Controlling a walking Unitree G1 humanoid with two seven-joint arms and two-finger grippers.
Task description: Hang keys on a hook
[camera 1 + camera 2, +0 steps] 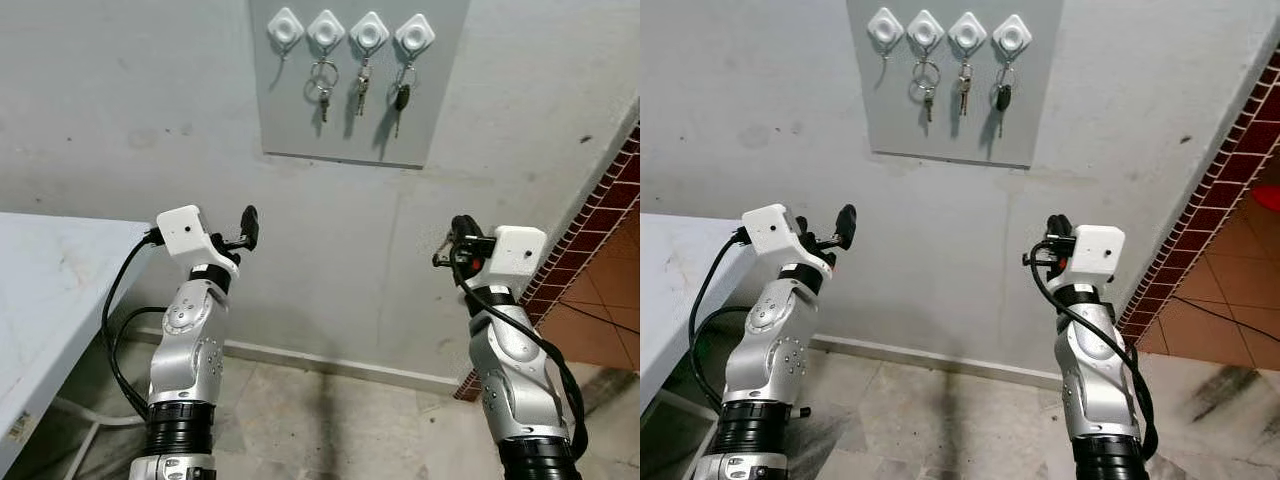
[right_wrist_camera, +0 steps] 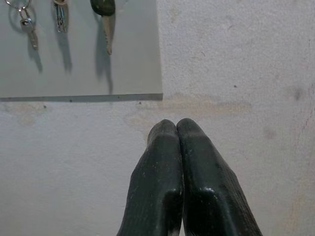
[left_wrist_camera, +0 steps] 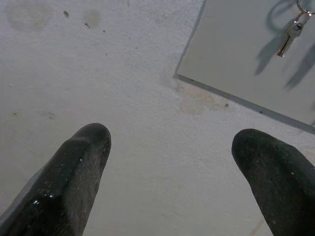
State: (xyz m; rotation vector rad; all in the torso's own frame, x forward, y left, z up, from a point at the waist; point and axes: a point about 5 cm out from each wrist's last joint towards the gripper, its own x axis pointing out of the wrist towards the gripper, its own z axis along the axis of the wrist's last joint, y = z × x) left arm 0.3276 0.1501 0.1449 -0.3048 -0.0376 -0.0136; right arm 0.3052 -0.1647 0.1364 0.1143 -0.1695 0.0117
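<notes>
A grey board [image 1: 350, 120] on the wall carries a row of white hooks. The leftmost hook [image 1: 285, 27] is bare. A key on a ring [image 1: 322, 95], a silver key [image 1: 361, 92] and a black-headed key [image 1: 401, 98] hang from the other hooks. My left gripper [image 1: 248, 228] is raised below and left of the board, open, with nothing between its fingers [image 3: 83, 162]. My right gripper [image 1: 458, 235] is raised below and right of the board. Its fingers [image 2: 165, 162] are pressed shut and no key shows between them.
A pale table [image 1: 50, 290] stands at my left, its edge close to the left arm. A brick-patterned wall [image 1: 600, 220] angles in on the right. Tiled floor [image 1: 330, 420] lies below, and a black cable [image 1: 115, 330] loops beside the left arm.
</notes>
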